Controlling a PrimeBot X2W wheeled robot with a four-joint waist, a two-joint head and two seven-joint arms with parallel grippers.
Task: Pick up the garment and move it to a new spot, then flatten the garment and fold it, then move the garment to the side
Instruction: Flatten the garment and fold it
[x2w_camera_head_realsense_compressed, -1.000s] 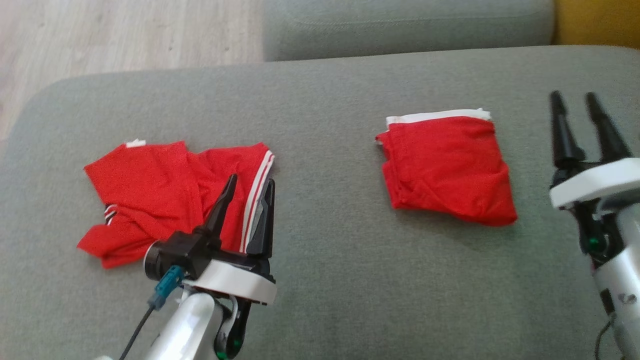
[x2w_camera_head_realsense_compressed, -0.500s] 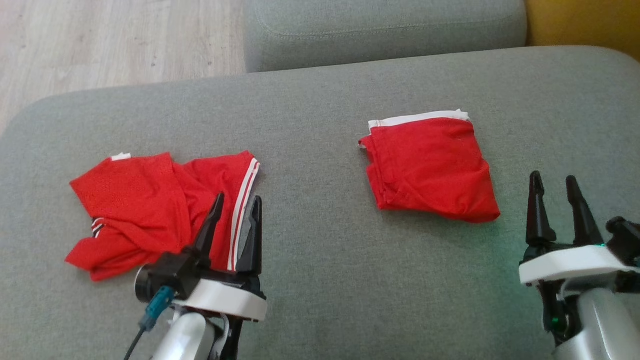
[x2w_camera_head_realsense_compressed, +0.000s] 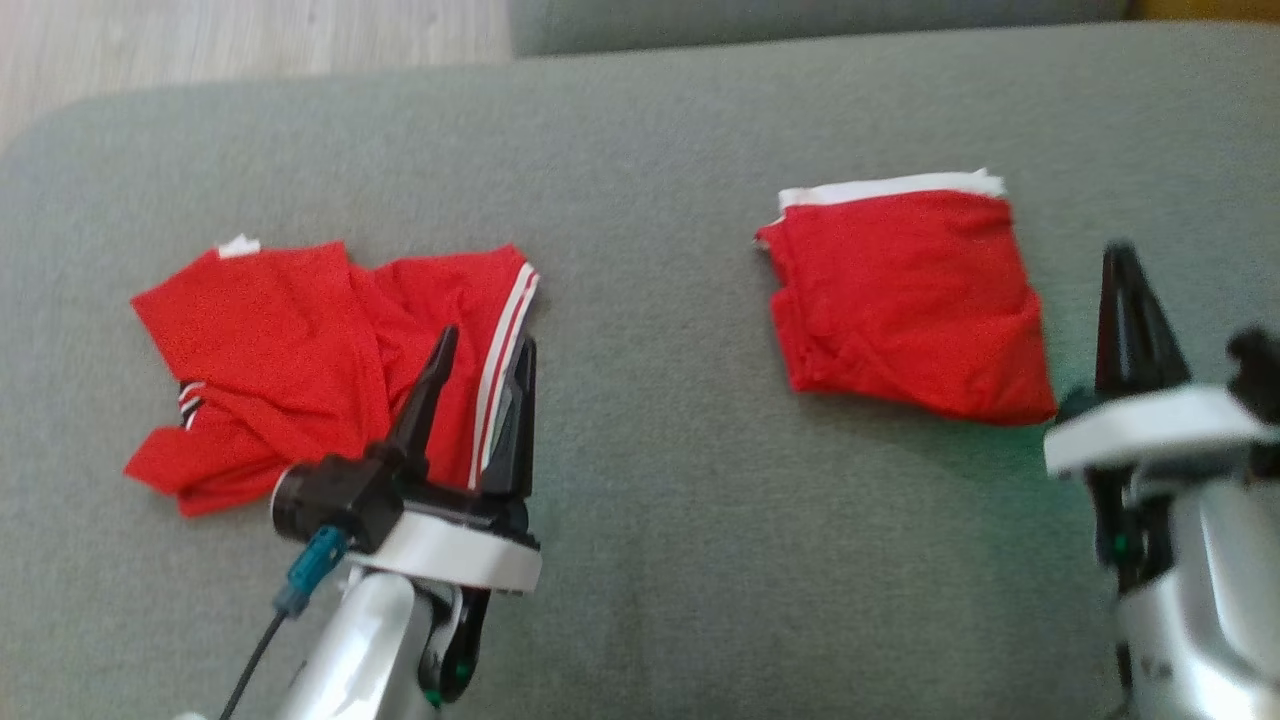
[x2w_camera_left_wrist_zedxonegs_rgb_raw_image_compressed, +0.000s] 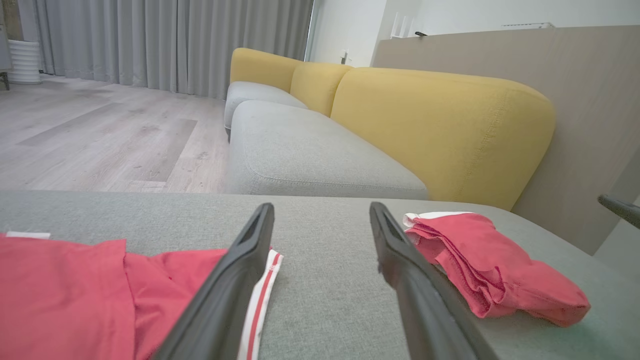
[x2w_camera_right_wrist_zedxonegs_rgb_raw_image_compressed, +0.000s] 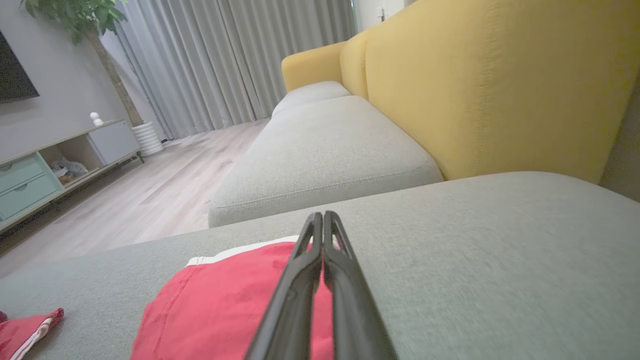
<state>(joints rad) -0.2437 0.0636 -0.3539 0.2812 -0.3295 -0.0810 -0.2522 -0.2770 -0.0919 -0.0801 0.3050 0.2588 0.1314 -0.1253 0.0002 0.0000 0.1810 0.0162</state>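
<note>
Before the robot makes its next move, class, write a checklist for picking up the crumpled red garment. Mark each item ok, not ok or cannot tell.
1. Left gripper open and empty: ok, its fingers are spread with nothing between them.
2. Left gripper lined up with the crumpled garment: ok, it sits at the white-striped edge.
3. Fingers touching the fabric: cannot tell.
4. Right gripper free: ok, it is shut on nothing.
5. Folded garment out of the way: ok, it lies apart on the gray cushion.
6. Crumpled garment flat: not ok, it is bunched and creased.
</note>
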